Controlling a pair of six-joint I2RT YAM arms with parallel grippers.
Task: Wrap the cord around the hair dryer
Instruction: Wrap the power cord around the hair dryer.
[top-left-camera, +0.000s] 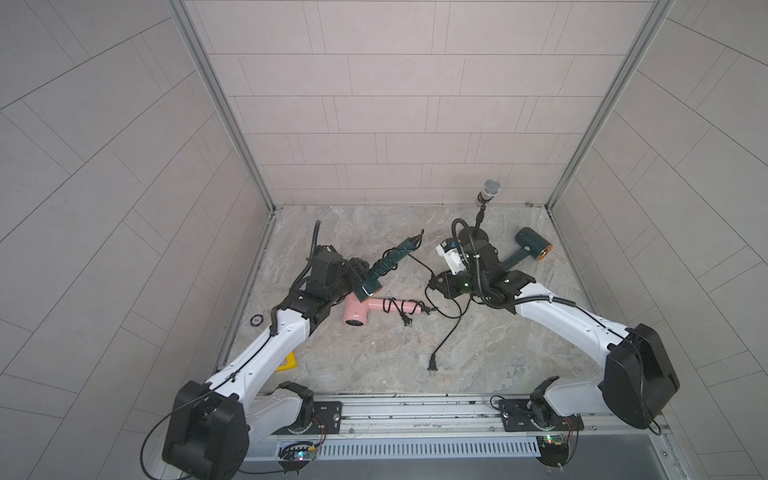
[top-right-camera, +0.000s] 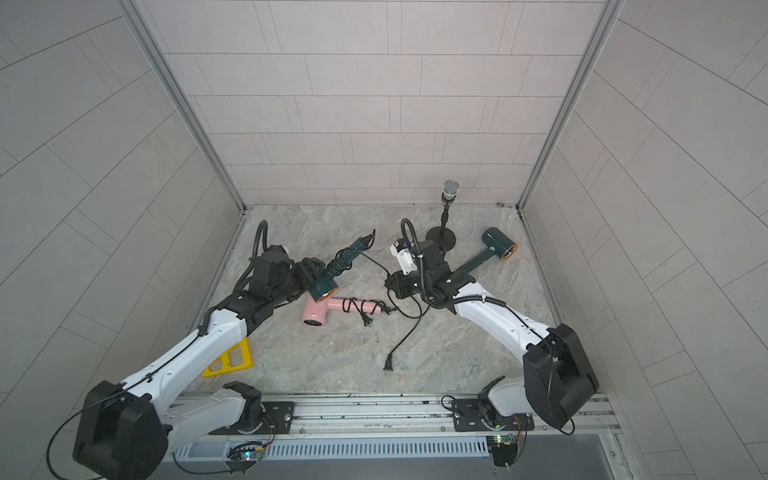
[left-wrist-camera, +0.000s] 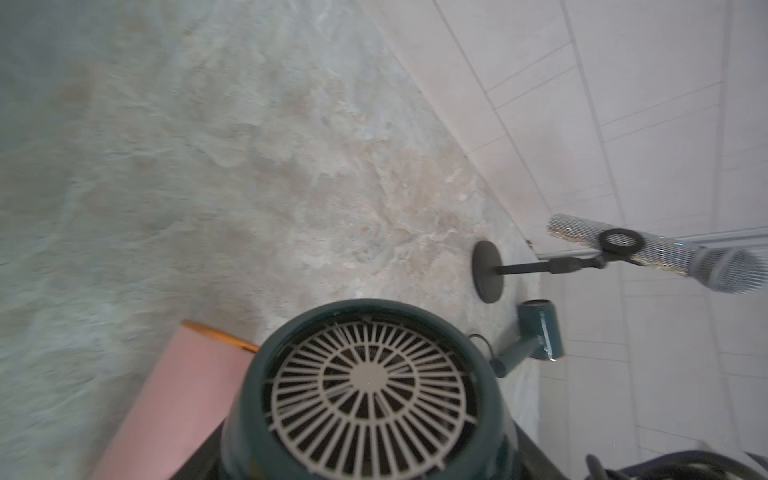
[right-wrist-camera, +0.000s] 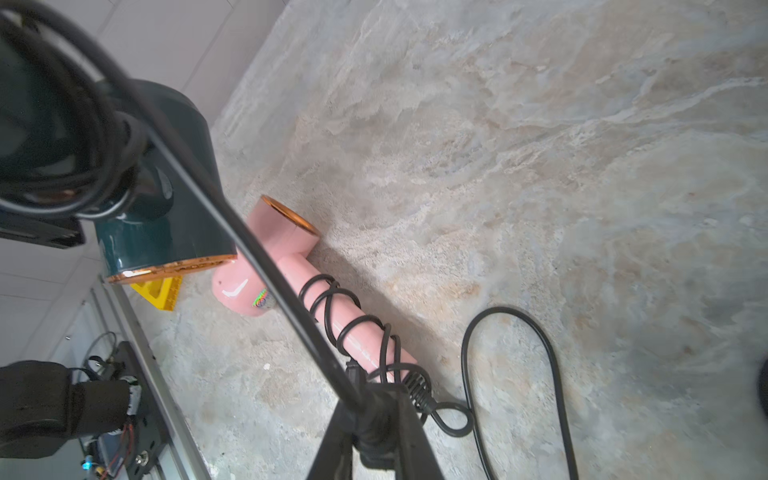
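Jaws of the left gripper (top-left-camera: 358, 276) are clamping the round head of the glossy dark-green plastic hair dryer (top-left-camera: 384, 266), holding it tilted above the veined stone-look tabletop (top-left-camera: 374, 357). Right gripper (right-wrist-camera: 374, 415) is pinching the thin black rubbery cord (right-wrist-camera: 257, 249) taut. Coils are hugging the handle, so the wrapping looks midway. The next loop is calling for slack from the tail trailing to the plug (top-left-camera: 432, 365).

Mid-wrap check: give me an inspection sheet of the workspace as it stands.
Surface: marbled tabletop, no spills seen.
Job's things: green hair dryer held tilted, cord partly coiled on its handle.
Clutter: pink hair dryer, cord wrapped; second green dryer; microphone; yellow block.
Grippers: left gripper shut on the dryer's head; right gripper shut on cord.
Cables: slack loops on table to free plug.
Surroundings: tiled walls.
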